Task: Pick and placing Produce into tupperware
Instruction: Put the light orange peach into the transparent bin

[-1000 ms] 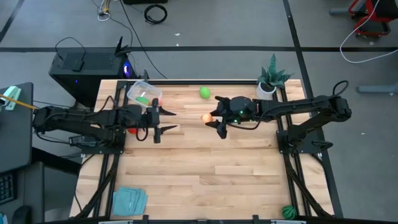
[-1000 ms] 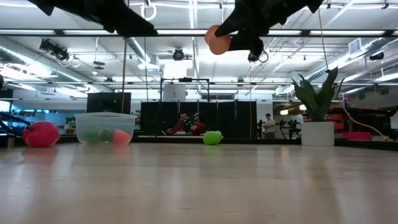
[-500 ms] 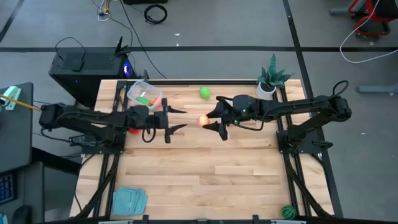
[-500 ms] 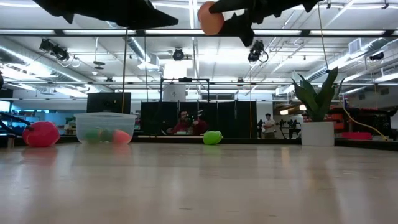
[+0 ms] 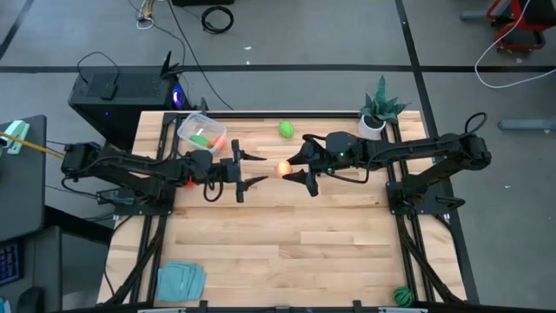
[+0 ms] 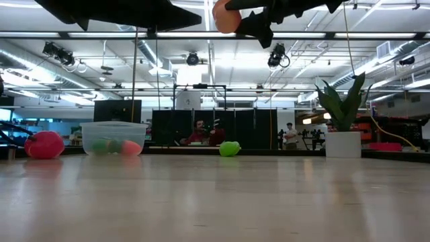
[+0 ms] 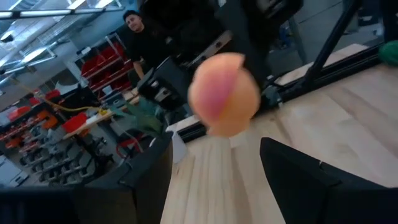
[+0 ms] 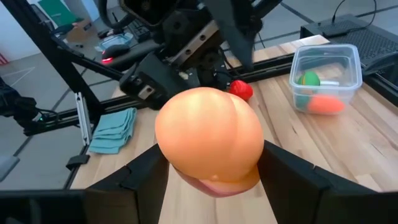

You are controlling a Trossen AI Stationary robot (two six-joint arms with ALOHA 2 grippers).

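- Above the table's middle: right gripper (image 5: 297, 167), raised high, its fingers clamped on a round orange-pink peach (image 5: 283, 167); the fruit fills the right wrist view (image 8: 209, 140) between the two dark fingers (image 8: 137, 180).
- Facing it: left gripper (image 5: 248, 169), also raised, fingers spread apart with nothing between them; its tips point at the peach and stand just short of it. From the left wrist the peach (image 7: 224, 93) shows ahead, between the open fingers (image 7: 314, 180).
- Far left part of the table: tupperware (image 5: 188, 122), clear, upright; inside lie a green piece (image 5: 199, 136) and an orange piece (image 5: 215, 141), touching or nearly so.
- Just beside the tub, on the wood: red piece (image 6: 44, 144), partly hidden under the left arm from above.
- Far edge, centre: light green ball (image 5: 286, 129), resting alone, well apart from the tub.
- Far right corner: potted plant (image 5: 376, 110), white pot, upright.
- Near left corner: folded pale-blue cloth (image 5: 181, 280).
- Near right corner: dark green striped ball (image 5: 402, 296).
- Support: wooden table (image 5: 287, 252).
- Room beyond: a seated person (image 6: 199, 134) at a desk.
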